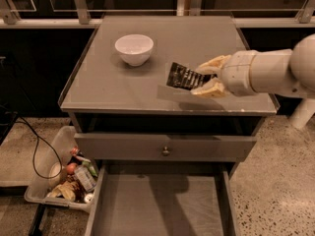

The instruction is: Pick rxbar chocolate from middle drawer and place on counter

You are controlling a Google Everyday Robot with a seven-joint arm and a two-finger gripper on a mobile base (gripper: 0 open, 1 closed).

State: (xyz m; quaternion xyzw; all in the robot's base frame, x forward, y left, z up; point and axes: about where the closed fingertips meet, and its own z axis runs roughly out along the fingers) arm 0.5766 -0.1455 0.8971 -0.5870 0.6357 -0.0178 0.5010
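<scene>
My gripper (209, 76) reaches in from the right and is shut on the rxbar chocolate (184, 77), a flat black wrapped bar with pale lettering. The bar sticks out to the left of the cream fingers (212, 64) and hangs a little above the right middle of the grey counter (108, 82), casting a shadow on it. The middle drawer (162, 205) is pulled open below, at the bottom of the view, and its flat grey floor holds nothing that I can see.
A white bowl (134, 48) stands on the counter at the back left. A closed drawer front with a round knob (166, 151) sits above the open drawer. A clear plastic bin (59, 178) of packets and bottles and a black cable (34, 151) lie on the floor at left.
</scene>
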